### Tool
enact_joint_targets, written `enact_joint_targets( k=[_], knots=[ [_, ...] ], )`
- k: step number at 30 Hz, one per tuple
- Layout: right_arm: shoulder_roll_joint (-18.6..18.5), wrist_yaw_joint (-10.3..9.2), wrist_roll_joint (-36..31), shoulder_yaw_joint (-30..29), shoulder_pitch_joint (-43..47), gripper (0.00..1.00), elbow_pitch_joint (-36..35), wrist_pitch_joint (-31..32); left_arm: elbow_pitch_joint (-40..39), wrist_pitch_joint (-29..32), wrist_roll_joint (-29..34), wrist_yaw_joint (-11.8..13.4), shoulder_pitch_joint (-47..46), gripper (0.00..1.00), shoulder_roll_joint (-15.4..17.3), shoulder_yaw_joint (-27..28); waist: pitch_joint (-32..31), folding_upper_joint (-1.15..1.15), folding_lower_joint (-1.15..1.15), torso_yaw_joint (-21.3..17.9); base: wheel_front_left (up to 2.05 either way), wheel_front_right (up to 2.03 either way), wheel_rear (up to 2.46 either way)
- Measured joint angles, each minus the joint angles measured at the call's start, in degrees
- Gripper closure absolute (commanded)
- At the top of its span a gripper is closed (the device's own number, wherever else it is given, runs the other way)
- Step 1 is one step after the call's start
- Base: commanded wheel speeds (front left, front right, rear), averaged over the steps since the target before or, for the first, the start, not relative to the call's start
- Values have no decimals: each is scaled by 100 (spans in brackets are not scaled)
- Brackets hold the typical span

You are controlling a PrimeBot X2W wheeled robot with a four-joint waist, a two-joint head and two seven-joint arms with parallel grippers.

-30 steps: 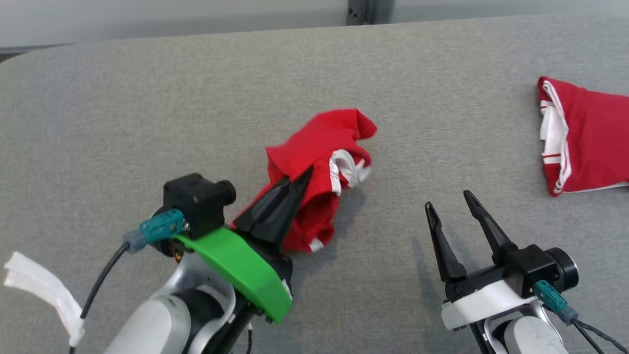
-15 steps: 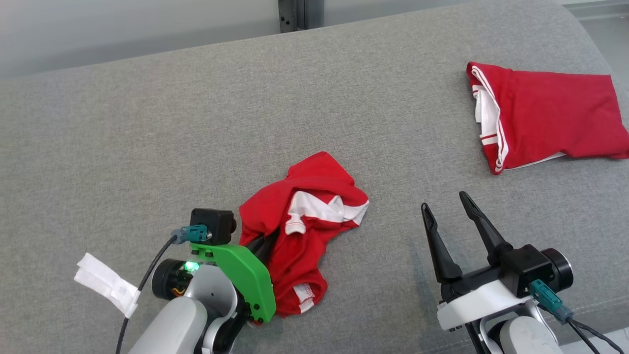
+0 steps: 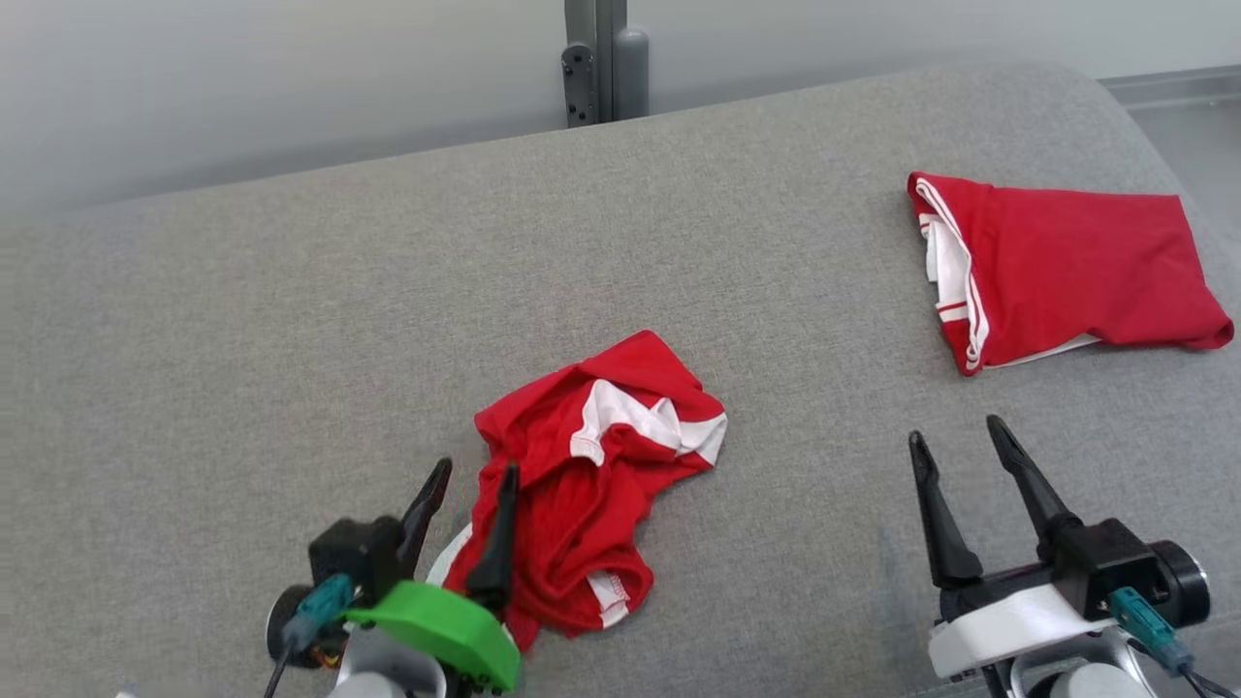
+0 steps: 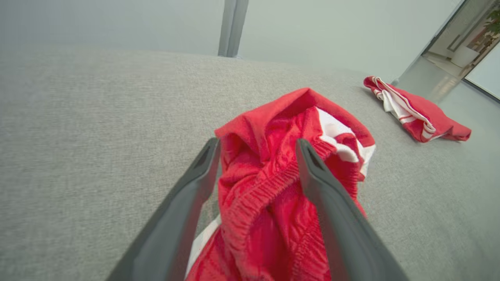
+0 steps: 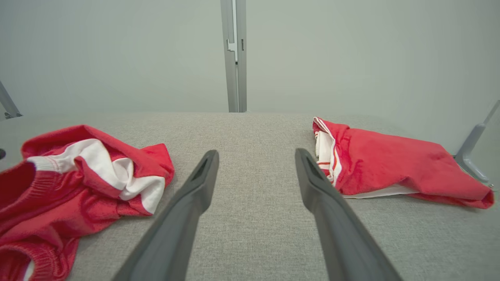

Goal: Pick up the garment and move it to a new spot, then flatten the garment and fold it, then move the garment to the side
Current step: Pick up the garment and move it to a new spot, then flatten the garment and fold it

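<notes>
The left gripper (image 3: 475, 472), clamped on the crumpled red garment (image 3: 582, 485) a moment ago, now stands open, cloth seemingly still between its fingers, so the garment lies released on the table (image 3: 291, 339), probably awaiting flattening, with the right gripper (image 3: 955, 433) open alongside.

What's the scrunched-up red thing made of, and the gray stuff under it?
The scrunched red garment looks like soft, matte knit cloth with white panels; its gathered, ribbed band in the left wrist view is probably elastic. The gray surface looks like matte woven fabric, finely speckled, maybe over padding, as its edge curves.
</notes>
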Motion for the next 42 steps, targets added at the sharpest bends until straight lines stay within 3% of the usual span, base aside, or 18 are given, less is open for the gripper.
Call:
enact_joint_targets(
  k=[5, 10, 13, 17, 24, 36, 39, 42],
  knots=[
    [-98, 0, -119, -412, 311, 0, -82, 0, -230, -426, 214, 271, 865, 0, 178, 365, -299, 0, 0, 176, 0, 0, 0],
    [-119, 0, -152, -715, 500, 0, -140, 0, -709, -455, 673, 316, 1606, 0, 104, 1360, -490, 0, 0, 460, 0, 0, 0],
    [-112, 0, -167, -835, 574, 0, -127, 0, -824, -456, 1014, 113, 2072, 0, -78, 1965, -584, 0, 0, 627, 0, 0, 0],
    [-77, 0, -177, -948, 634, 0, -63, 0, -921, -456, 1405, -342, 2340, 0, -388, 2591, -688, 0, 0, 810, 0, 0, 0],
    [8, 0, -147, -1077, 747, 0, 38, 0, -953, -456, 1789, -879, 2416, 0, -706, 3193, -833, 0, 0, 925, 0, 0, 0],
    [42, 0, -129, -999, 765, 0, 133, 0, -955, -456, 1928, -1059, 2410, 0, -795, 3314, -859, 0, 0, 802, 0, 0, 0],
    [44, 0, -88, -998, 734, 0, 113, 0, -1009, -456, 1879, -1072, 2325, 0, -792, 3044, -829, 0, 0, 767, 0, 0, 0],
    [46, 0, -79, -966, 667, 0, 76, 0, -1074, -456, 1778, -1078, 1991, 0, -794, 2396, -788, 0, 0, 709, 0, 0, 0]
  ],
)
